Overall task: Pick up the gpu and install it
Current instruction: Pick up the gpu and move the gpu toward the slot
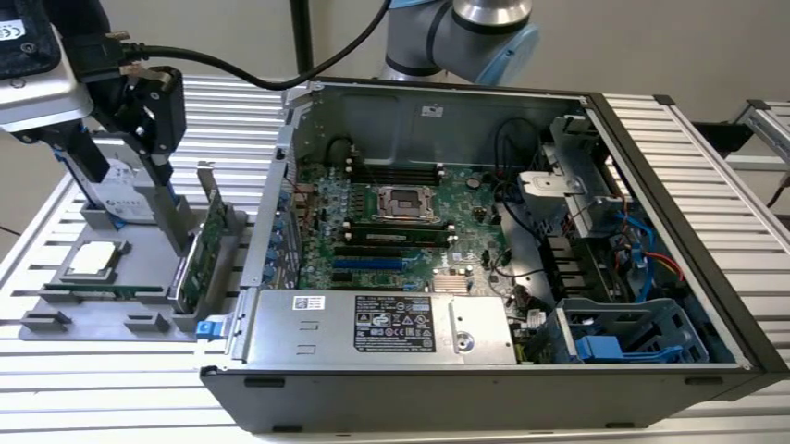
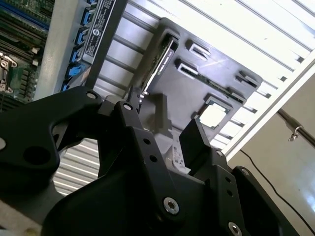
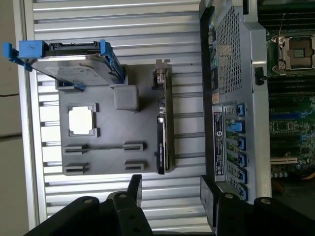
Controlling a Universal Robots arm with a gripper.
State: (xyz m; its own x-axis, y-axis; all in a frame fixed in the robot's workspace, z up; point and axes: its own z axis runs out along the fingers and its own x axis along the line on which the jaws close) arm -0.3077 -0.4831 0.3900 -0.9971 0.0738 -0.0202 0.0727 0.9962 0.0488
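aligning: the gripper (image 3: 171, 189) should straddle the upright gpu (image 3: 161, 123) squarely
fingers (image 3: 134, 189): wide apart, empty
lift: straight out of holder (image 3: 110, 130)

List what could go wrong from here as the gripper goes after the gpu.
1. The gpu stands on edge in the grey holder, close beside the computer case. A finger of the open gripper might strike the case wall.
2. The hard drive stands in the same holder, so a descent that drifts could knock it.
3. Gripped by its thin edge, the card may tilt.
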